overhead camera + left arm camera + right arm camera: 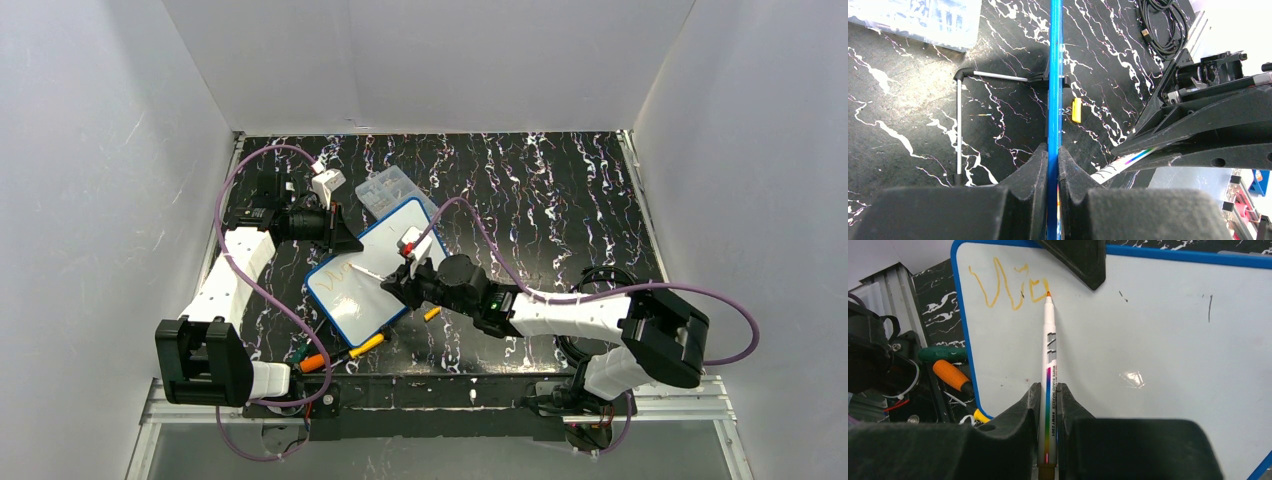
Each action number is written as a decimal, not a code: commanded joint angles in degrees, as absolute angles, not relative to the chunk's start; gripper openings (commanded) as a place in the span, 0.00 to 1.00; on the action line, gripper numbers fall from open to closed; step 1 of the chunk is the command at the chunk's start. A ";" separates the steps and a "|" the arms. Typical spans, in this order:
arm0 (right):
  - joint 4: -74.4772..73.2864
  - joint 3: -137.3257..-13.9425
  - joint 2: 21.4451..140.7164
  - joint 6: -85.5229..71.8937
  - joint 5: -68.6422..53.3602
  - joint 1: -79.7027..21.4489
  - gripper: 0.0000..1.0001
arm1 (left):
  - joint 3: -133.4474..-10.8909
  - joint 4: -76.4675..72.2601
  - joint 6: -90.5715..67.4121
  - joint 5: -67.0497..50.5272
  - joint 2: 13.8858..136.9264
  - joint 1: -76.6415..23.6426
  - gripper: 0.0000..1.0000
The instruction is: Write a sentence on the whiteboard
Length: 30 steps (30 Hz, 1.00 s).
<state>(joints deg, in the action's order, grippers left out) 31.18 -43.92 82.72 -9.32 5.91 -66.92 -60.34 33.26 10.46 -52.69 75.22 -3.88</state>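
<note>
Only the right wrist view shows the writing clearly. The right gripper [1048, 387] is clamped on a white whiteboard marker [1049, 350], whose orange tip touches the whiteboard [1148, 340] at the end of the sentence [1008, 290], a few orange-yellow strokes near the board's corner. An orange-handled screwdriver [950, 376] lies just past the board's edge.

The left wrist view shows the board edge-on. The left gripper [1054, 150] is pressed tight on the thin blue rim, with a bent metal rod [959, 130] beside it and a coiled black cable [1160, 30] farther off.

From above, the board sits left of centre and turned diagonally, its far corner by a clear compartment box [388, 190].

The table [560, 200] is black with white marbling, and plain white walls stand on its left, right and far sides.
</note>
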 commanded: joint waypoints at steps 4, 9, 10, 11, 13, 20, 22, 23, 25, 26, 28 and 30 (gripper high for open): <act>29.95 -42.78 80.26 -9.93 7.75 -67.40 0.01 | -60.20 36.74 10.84 -54.31 74.81 -4.22 0.00; 29.06 -42.71 79.95 -9.84 8.91 -67.59 0.01 | -60.15 36.74 10.82 -54.40 74.81 -4.24 0.00; 28.93 -42.78 79.90 -9.91 9.49 -67.63 0.01 | -60.20 36.74 10.81 -54.40 74.76 -4.22 0.00; 28.84 -42.88 79.81 -10.01 10.03 -67.67 0.01 | -60.14 36.74 10.81 -54.40 74.76 -4.22 0.00; 28.83 -43.18 79.73 -10.09 11.08 -67.68 0.01 | -60.19 36.74 10.81 -54.47 74.71 -4.22 0.00; 30.48 -44.35 79.98 -9.68 10.84 -67.68 0.01 | -60.15 36.74 10.82 -54.50 74.76 -4.22 0.00; 31.46 -44.26 79.58 -9.59 9.72 -67.68 0.01 | -60.16 36.74 10.83 -54.49 74.73 -4.22 0.00; 32.07 -44.03 79.12 -9.58 9.26 -67.68 0.01 | -60.13 36.74 10.81 -54.49 74.73 -4.26 0.00; 33.27 -43.48 77.94 -9.74 8.72 -67.84 0.01 | -60.12 36.74 10.85 -54.49 74.75 -4.22 0.00; 33.63 -43.20 77.33 -9.83 8.72 -67.85 0.01 | -60.12 36.74 10.85 -54.49 74.77 -4.23 0.00; 34.07 -43.11 76.60 -9.84 9.03 -67.86 0.01 | -60.14 36.74 10.86 -54.49 74.74 -4.24 0.00; 34.21 -43.43 76.59 -9.72 9.44 -67.86 0.01 | -60.11 36.74 10.81 -54.49 74.63 -4.26 0.00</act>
